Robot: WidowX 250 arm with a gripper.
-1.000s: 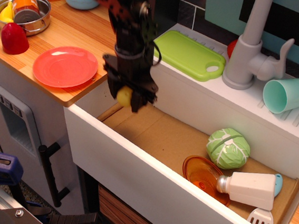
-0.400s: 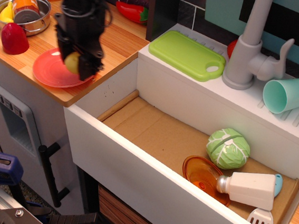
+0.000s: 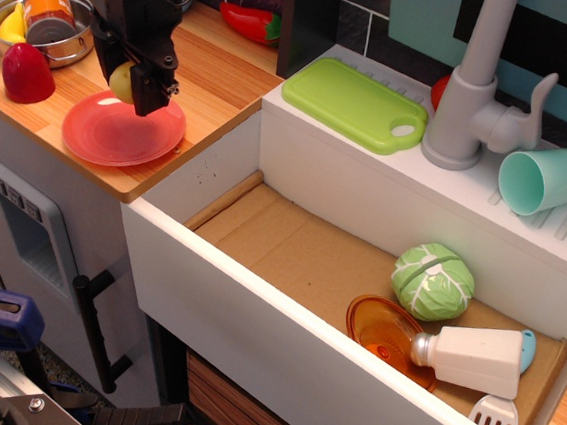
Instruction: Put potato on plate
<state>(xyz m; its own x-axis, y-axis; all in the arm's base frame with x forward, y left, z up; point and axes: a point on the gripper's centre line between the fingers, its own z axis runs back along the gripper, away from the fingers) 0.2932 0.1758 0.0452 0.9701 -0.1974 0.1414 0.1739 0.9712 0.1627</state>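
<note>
The coral-pink plate (image 3: 120, 133) lies on the wooden counter left of the sink. My black gripper (image 3: 132, 81) hangs over the plate's far part, shut on the small yellow potato (image 3: 123, 82), which shows between the fingers. The potato is held just above the plate, not resting on it.
A red toy (image 3: 26, 74) and a metal pot (image 3: 42, 24) with a can and a yellow banana stand left of the plate. The white sink basin (image 3: 284, 313) holds a green cabbage (image 3: 433, 280), an orange dish (image 3: 384, 333), a white shaker (image 3: 472, 357) and a spatula. A green cutting board (image 3: 354, 104), faucet and teal cup (image 3: 548, 179) stand behind.
My gripper has carried the potato left from above the sink's left corner to over the plate, rising slightly in the last moment.
</note>
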